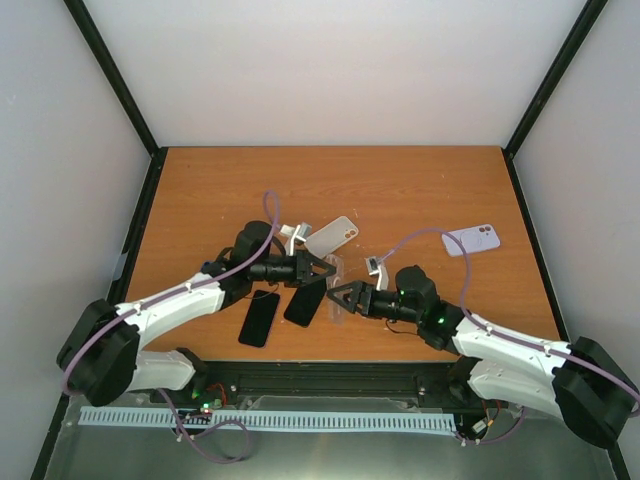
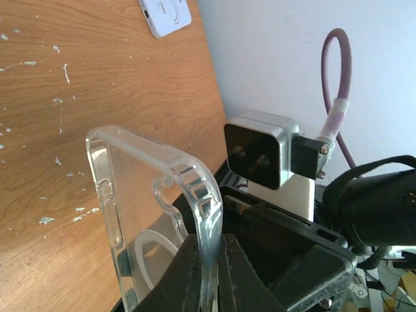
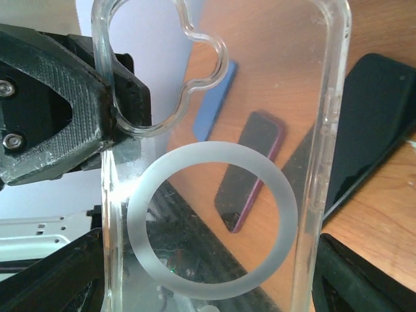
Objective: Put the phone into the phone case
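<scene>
The clear phone case (image 1: 336, 290) with a white ring is held upright above the table between both grippers. My left gripper (image 1: 322, 268) is shut on its edge, and the left wrist view shows the jaws (image 2: 211, 273) pinching the rim of the case (image 2: 136, 214). My right gripper (image 1: 338, 297) spans the case's width. In the right wrist view the case (image 3: 214, 214) fills the space between my fingers (image 3: 364, 279), which touch both sides. Two dark phones (image 1: 259, 319) (image 1: 305, 301) lie flat below the left gripper.
A light-coloured phone or case (image 1: 332, 237) lies behind the left gripper. A lavender phone (image 1: 471, 239) lies at the right, and it also shows in the left wrist view (image 2: 166, 13). Side walls bound the table. The right wrist camera (image 2: 260, 153) is close to the left gripper.
</scene>
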### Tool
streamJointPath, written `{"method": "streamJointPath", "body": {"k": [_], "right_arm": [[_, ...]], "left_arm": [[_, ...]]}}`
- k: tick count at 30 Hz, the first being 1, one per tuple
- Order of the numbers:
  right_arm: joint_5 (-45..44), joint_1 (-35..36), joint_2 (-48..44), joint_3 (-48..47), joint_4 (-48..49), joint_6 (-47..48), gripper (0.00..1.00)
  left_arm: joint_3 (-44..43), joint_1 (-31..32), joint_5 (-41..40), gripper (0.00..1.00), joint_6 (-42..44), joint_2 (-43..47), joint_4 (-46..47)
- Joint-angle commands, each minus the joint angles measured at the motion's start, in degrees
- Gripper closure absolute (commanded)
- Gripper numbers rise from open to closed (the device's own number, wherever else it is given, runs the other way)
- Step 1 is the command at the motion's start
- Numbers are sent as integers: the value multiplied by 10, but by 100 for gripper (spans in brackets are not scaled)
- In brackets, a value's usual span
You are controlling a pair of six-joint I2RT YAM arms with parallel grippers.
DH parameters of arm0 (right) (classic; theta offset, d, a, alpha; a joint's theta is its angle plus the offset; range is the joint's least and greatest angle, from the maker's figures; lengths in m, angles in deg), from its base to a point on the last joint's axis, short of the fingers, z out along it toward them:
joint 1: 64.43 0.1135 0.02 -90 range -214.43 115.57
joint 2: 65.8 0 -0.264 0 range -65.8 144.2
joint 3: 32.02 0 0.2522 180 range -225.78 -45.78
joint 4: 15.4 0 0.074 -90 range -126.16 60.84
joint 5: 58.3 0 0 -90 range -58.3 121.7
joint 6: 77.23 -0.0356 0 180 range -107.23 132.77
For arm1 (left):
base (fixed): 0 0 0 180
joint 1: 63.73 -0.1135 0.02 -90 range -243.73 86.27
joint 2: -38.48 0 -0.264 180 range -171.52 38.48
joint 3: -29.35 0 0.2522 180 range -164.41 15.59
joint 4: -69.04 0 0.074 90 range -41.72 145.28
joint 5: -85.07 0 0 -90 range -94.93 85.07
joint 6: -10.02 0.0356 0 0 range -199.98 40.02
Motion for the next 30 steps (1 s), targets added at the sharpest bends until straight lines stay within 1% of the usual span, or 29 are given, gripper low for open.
{"method": "streamJointPath", "body": {"k": [1,3,5,7,11,13,15,19,23,26,30], "right_arm": [[-19,4,-33,-14,-65,26,20],[-51,4,-62,-24,-130,40,7],[-82,4,-101,-28,-186,56,0],[-128,4,-149,-33,-251,66,0],[-221,4,-237,-54,-395,72,0],[-244,3,-272,-65,-439,73,0],[-263,3,-301,-73,-475,66,0],[-279,3,-341,-73,-511,58,0],[-279,3,-356,-68,-520,52,0],[-279,3,-356,-70,-521,52,0],[-289,3,-357,-77,-529,53,0]], "left_arm": [[-40,12,-45,100,22,-25,-20],[-71,24,-79,100,48,-44,-72],[-112,50,-139,100,74,-65,-137],[-155,76,-185,100,89,-96,-188],[-227,106,-236,100,94,-179,-291],[-251,116,-261,100,94,-215,-323],[-261,120,-268,100,91,-230,-335],[-252,121,-259,100,85,-225,-324],[-247,121,-255,100,85,-210,-327],[-259,123,-283,100,81,-212,-362],[-285,130,-313,100,80,-245,-413]]}}
